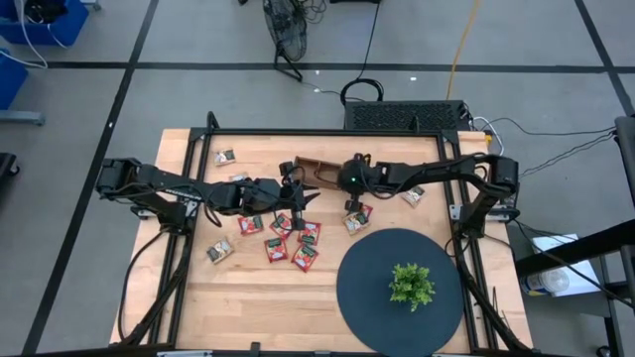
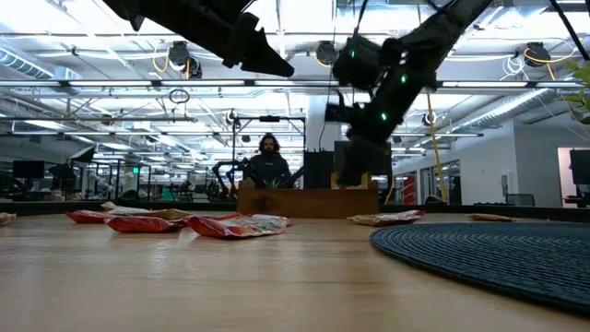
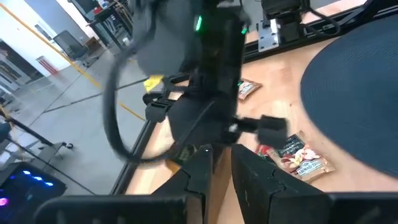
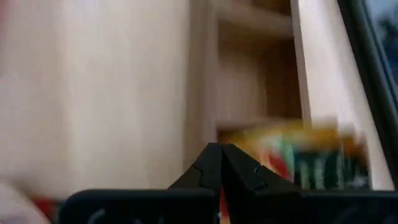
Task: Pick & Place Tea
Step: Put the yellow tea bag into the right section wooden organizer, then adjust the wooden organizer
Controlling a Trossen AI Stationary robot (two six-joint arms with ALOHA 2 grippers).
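Observation:
Several red tea sachets (image 1: 278,243) lie flat in a loose cluster at mid-table, and single ones lie farther out (image 1: 225,157) (image 1: 412,195) (image 1: 357,218). The brown wooden tray (image 1: 316,171) stands toward the far edge, partly hidden by my arms. My right gripper (image 4: 221,148) (image 1: 340,184) is shut, slanting down over the tray's right end. An orange-and-green sachet (image 4: 298,158) shows just past its fingertips; I cannot tell whether it rests in the tray. My left gripper (image 3: 222,158) (image 1: 310,198) hovers above the cluster with a narrow gap and nothing in it.
A dark round mat (image 1: 402,288) with a small green plant (image 1: 412,285) fills the near right of the table. A black frame (image 1: 327,133) runs along the table's far edge. A person (image 2: 267,161) sits beyond it. Bare wood lies at the near left.

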